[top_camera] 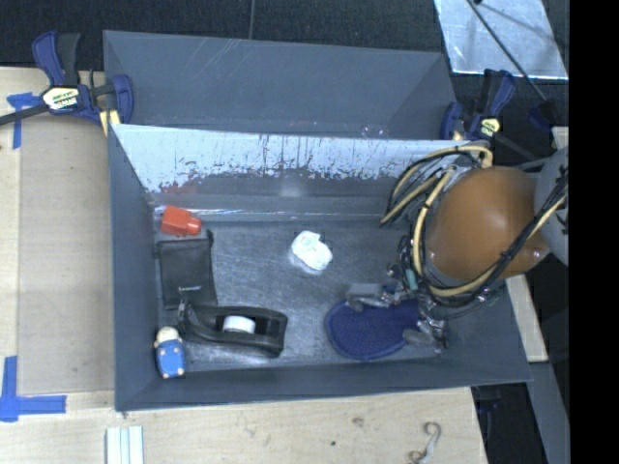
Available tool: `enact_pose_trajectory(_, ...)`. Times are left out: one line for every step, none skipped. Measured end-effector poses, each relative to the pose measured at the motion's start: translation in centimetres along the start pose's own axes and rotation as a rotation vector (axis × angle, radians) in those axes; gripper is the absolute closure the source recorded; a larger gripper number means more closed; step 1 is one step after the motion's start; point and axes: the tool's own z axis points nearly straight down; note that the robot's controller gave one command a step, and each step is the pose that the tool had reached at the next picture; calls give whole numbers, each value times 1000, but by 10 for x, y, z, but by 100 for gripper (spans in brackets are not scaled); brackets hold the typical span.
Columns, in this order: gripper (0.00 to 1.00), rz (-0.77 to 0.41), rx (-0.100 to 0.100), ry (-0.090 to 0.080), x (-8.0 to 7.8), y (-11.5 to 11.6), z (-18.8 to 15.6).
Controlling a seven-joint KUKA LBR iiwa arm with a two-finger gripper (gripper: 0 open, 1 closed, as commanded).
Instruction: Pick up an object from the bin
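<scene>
The dark blue flat oval pad (pixel 360 338) lies on the floor of the grey bin (pixel 280 85), toward its near right corner. The tool (pixel 404 315) is low over the pad's right edge, beneath the arm's orange cover (pixel 479 225). I cannot tell how far open it stands or whether it grips anything. A white crumpled lump (pixel 310 251) lies near, farther back.

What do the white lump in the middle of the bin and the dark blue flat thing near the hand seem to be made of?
The white lump looks like crumpled paper or tissue: matte, with irregular folds. The dark blue flat thing looks like fabric or foam: dull, without shine, with a rounded outline. Neither is certain.
</scene>
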Motion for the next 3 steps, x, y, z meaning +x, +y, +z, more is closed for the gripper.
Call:
enact_pose_trajectory(0, -441, 12, -3, -10, 24, -1)
enact_pose_trajectory(100, -438, 14, -4, -11, 24, -5)
enact_pose_trajectory(100, -435, -1, 1, -13, 21, -89)
